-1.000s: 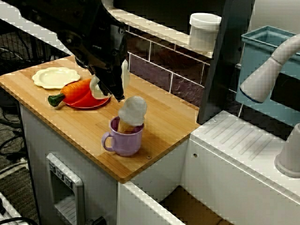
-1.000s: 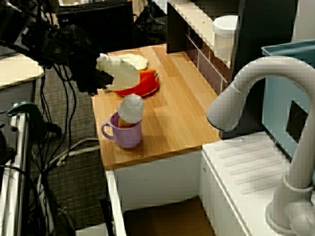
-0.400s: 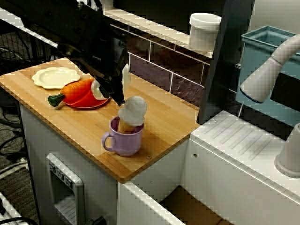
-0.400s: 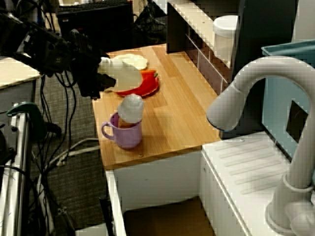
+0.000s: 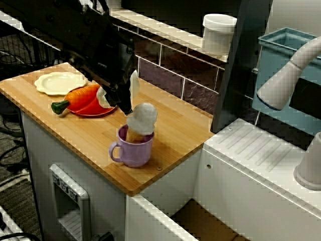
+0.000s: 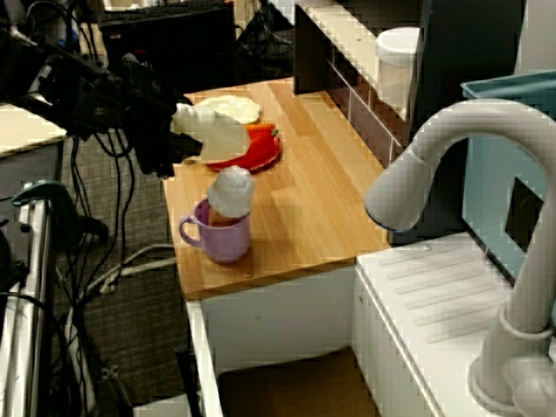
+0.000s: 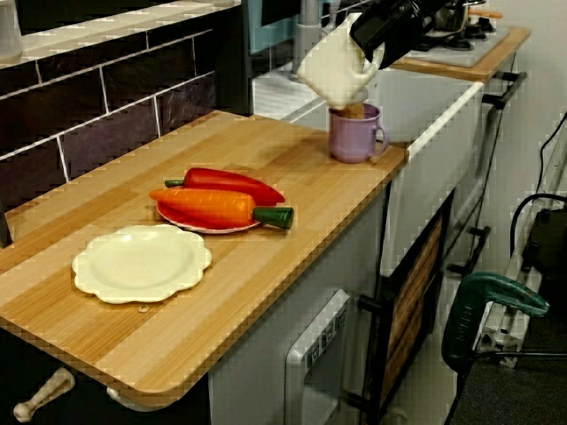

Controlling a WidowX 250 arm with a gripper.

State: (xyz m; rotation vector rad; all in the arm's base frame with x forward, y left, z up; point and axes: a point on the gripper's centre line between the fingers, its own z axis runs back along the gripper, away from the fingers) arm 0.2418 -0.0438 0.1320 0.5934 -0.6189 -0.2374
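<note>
Side view, fingers (image 5: 133, 86) spread, near purple mug (image 5: 134, 150) holding ice-cream cone (image 5: 142, 118)

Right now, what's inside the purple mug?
A white rounded top on a tan cone-like base stands in the purple mug, poking above its rim. The base's lower end and the mug's bottom are hidden by the wall.

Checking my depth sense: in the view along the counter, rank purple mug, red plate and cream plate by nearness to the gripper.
1. Purple mug, just below the gripper, at the far end.
2. Red plate, in the middle, holding carrot and pepper.
3. Cream plate, nearest the camera.
</note>
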